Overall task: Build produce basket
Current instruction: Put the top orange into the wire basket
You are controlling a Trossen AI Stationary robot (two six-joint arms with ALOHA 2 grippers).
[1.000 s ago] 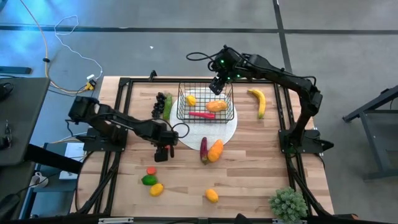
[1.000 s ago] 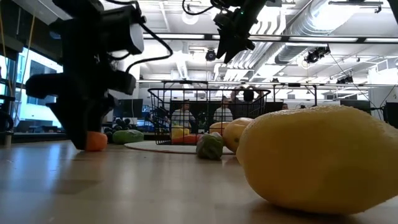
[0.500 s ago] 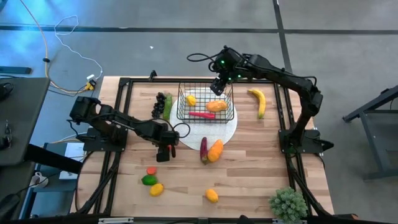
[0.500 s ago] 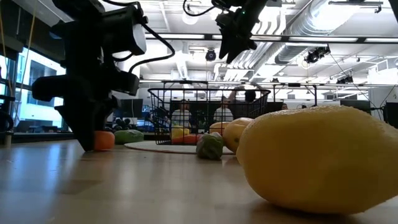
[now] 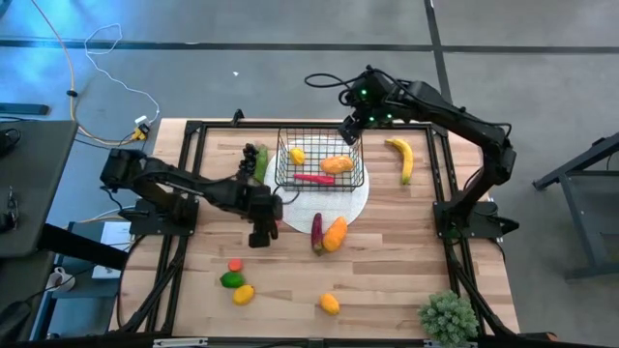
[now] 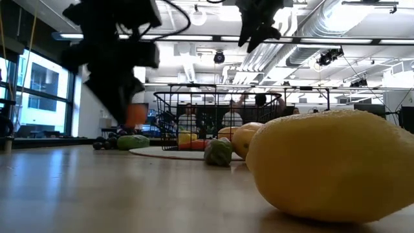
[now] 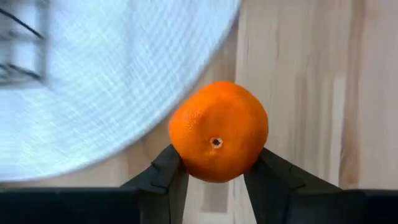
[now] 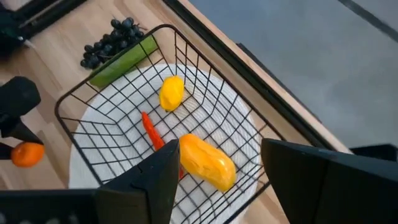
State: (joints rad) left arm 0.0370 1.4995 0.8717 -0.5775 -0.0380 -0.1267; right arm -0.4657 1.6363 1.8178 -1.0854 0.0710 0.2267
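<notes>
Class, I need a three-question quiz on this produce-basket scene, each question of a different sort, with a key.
1. True or false: the left claw is closed on a small orange fruit.
2. Multiple choice: which item lies inside the basket? A) the banana B) the red chilli C) the grapes
3. Fill in: the right claw hangs above the basket's ____ corner, nearest the banana.

Key: 1 true; 2 B; 3 far right.
</notes>
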